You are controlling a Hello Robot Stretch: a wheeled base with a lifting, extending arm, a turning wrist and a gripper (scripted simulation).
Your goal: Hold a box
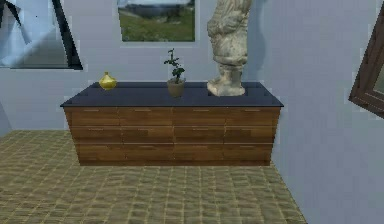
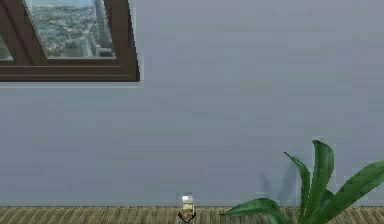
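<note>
A low wooden dresser (image 1: 172,135) stands against a pale wall, straight ahead across a woven floor (image 1: 150,195); on its dark worktop (image 1: 85,99) stand a yellow vase (image 1: 107,81), a small potted plant (image 1: 175,74) and a tall pale statue (image 1: 229,45); a picture (image 1: 157,20) hangs above.

To the arm's side is bare wall with a window (image 2: 68,40) high up and a leafy plant (image 2: 322,192) low down; at the bottom edge a small white patch over something dark (image 2: 186,207) may be the arm's end; the jaws cannot be made out, so I cannot tell whether they are apart or together, or whether they hold anything.

The likeliest failure, I judge, is a wrong pick: none of the three things on the worktop has a box's shape, so reaching for any of them would miss the task; driving in close could also bump the dresser, and a careless reach could topple the statue or the vase; a turn could brush the leafy plant.

Where the box is I cannot tell; nor can I tell its colour, shape or how it would handle.
</note>
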